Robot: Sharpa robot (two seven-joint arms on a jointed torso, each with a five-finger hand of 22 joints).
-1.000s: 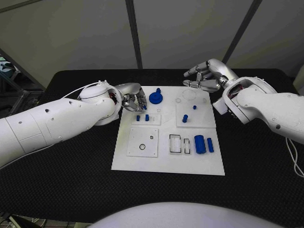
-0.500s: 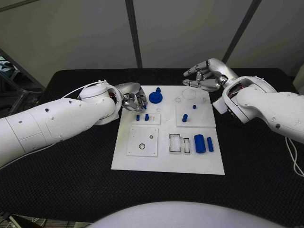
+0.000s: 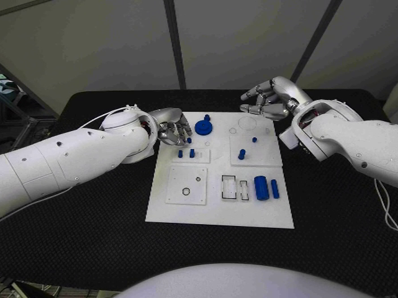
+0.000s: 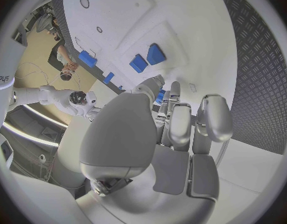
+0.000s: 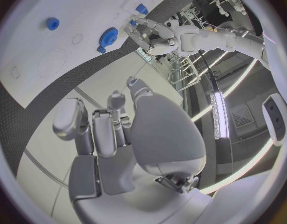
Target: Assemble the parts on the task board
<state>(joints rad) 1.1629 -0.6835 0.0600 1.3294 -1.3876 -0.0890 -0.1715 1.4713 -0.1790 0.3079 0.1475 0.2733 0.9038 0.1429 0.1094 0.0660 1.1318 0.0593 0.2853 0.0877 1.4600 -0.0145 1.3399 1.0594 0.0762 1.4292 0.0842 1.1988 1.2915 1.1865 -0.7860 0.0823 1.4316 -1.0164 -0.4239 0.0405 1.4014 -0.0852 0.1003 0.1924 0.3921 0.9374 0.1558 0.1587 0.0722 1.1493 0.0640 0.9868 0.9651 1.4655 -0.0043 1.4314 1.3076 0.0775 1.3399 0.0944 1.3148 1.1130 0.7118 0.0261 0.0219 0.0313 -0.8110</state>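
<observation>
The white task board (image 3: 218, 208) lies in the middle of the table. A blue gear (image 3: 204, 128) stands near its far edge. My left hand (image 3: 174, 133) is at the board's far left edge, just left of the gear, fingers drawn together. A small blue part (image 4: 160, 96) stands on the board just below its fingertips, not held. Two small blue pegs (image 3: 186, 153) stand just nearer than that hand. My right hand (image 3: 267, 102) hovers over the board's far right corner with its fingers loosely bent and nothing in them. The gear (image 5: 108, 35) is also in the right wrist view.
One blue peg (image 3: 241, 154) stands in the right square plate, with a smaller one (image 3: 254, 139) beyond it. Two blue cylinders (image 3: 267, 188) lie near the rectangular slots (image 3: 233, 187). A plate with two round holes (image 3: 188, 185) sits at the near left. Black table (image 3: 342, 205) surrounds the board.
</observation>
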